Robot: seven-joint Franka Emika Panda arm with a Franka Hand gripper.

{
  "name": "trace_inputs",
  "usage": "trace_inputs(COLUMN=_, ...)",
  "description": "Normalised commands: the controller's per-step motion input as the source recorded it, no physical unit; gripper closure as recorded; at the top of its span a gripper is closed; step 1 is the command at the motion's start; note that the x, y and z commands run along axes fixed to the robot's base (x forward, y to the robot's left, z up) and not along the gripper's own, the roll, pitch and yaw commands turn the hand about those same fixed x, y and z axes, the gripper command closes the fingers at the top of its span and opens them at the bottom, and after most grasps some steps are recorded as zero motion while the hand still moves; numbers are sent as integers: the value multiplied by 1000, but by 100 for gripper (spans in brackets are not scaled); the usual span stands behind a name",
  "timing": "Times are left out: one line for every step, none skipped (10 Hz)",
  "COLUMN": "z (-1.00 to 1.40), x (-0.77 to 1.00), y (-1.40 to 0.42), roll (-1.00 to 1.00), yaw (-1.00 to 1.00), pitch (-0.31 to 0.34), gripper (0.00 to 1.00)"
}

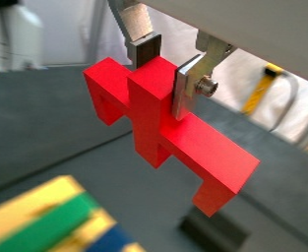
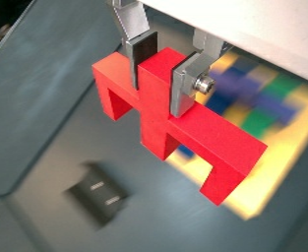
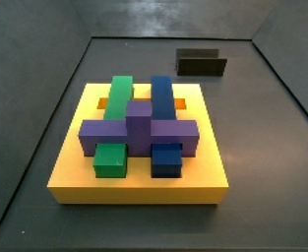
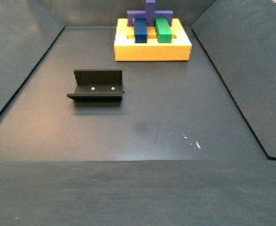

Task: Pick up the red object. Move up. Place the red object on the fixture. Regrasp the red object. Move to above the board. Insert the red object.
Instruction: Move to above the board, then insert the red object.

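The gripper (image 1: 167,67) shows only in both wrist views, raised above the floor, its flat silver fingers (image 2: 183,84) with dark pads clamped on the central stem of the red object (image 1: 163,128). That piece is smooth, matte, bright red and blocky: a crossbar with two short legs and a stem running up between the finger plates (image 2: 169,123). It hangs clear of everything beneath it.

Below, in a wrist view, the board (image 2: 281,162) lies under and beside the piece, a thick yellow square slab. In both side views the board (image 3: 137,177) carries a long green block (image 3: 117,123) and a long blue block (image 3: 163,123) lying parallel, with a purple block (image 3: 137,133) set across them; orange slots (image 3: 180,102) show on its top face beside the bars.

The fixture (image 4: 98,86), a small dark L-shaped bracket on a base plate, stands empty on the dark grey floor (image 4: 152,132), well apart from the board (image 4: 152,44). Neither side view shows the gripper.
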Motion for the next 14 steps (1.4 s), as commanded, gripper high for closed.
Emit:
trace_inputs(z=31, x=-189, y=-197, roll=-1000, yaw=75, pitch=99, gripper=100)
trace_inputs(z=-22, x=-12, y=41, roll=-1000, yaw=72, pitch=92, gripper=100)
trace_inputs(z=-3, x=2, y=66, roll=-1000, yaw=70, pitch=68, gripper=100)
trace_inputs(z=-7, x=-34, y=46, roll=-904, yaw=63, pitch=33, gripper=100)
trace_inputs(z=2, x=-58, y=42, roll=-596, yaw=33, pitch=-11, gripper=100)
trace_inputs(z=-4, x=-54, y=30, roll=-404, yaw=19, pitch=-31, gripper=100)
trace_inputs(z=0, x=-39, y=16, roll=-235, yaw=10, pitch=-27, gripper=100)
trace_inputs(z=-514, x=0, y=446, roll=-230, yaw=-77, pitch=-107, gripper=100)
trace_inputs(z=-734, x=0, y=774, roll=-181, yaw=-103, pitch=-61, gripper=100)
trace_inputs(z=-863, x=-63, y=834, roll=-97, yaw=-71, pitch=-17, gripper=100)
trace_inputs(z=-937, x=0, y=797, roll=-61, yaw=-89, pitch=-20, gripper=100)
trace_inputs(z=-1000, x=17, y=320, roll=0, yaw=-6, pitch=-37, gripper=100)
trace_inputs(z=-886, x=-106, y=0, roll=-113, yaw=-54, pitch=-100, gripper=100)
trace_inputs(z=-866, x=-254, y=0, roll=-74, yaw=0, pitch=-130, gripper=100)
